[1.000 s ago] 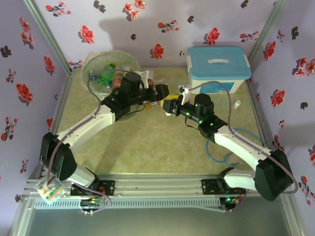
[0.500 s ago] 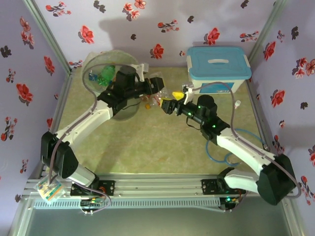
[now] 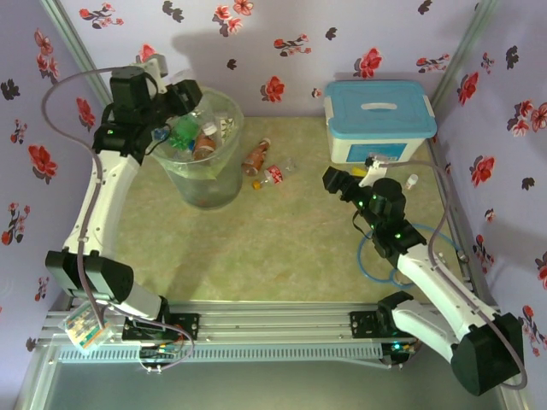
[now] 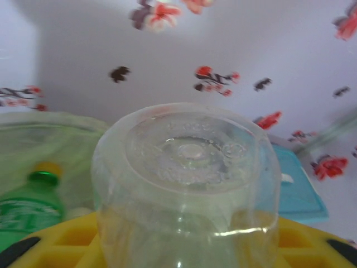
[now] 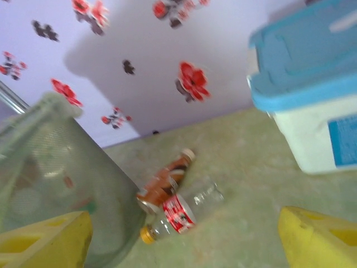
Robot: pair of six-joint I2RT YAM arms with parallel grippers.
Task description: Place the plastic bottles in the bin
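The left hand (image 3: 185, 94) is up high by the far left rim of the bin (image 3: 214, 184). It holds a clear bottle (image 4: 184, 184) between its yellow fingers (image 4: 67, 241). In the left wrist view the bottle's round bottom faces us. It is see-through, with a bumpy ring in the middle.

The bin is round and tall, made of cloudy grey-green plastic with a thin crinkly bag inside. It stands near the back left corner of the worktop (image 3: 256, 248), close to the flowery walls (image 3: 282, 26). A green bottle (image 3: 183, 132) and an orange-brown bottle (image 3: 203, 142) lie inside it.

Two bottles lie on their sides just to the right of the bin. One is a brown bottle (image 3: 256, 156). The other is a clear bottle with a red label (image 3: 275, 173). They are close together.

The right hand (image 3: 334, 181) is open wide, with nothing in it. It is well above the worktop, well apart from the two bottles, with bare green worktop between. Just behind it is a white box (image 3: 376, 145) with a smooth blue lid, pushed into the back right corner. A blue hose (image 3: 373, 256) curls on the worktop beside the right arm.

The middle and front of the worktop are flat, speckled green and open.
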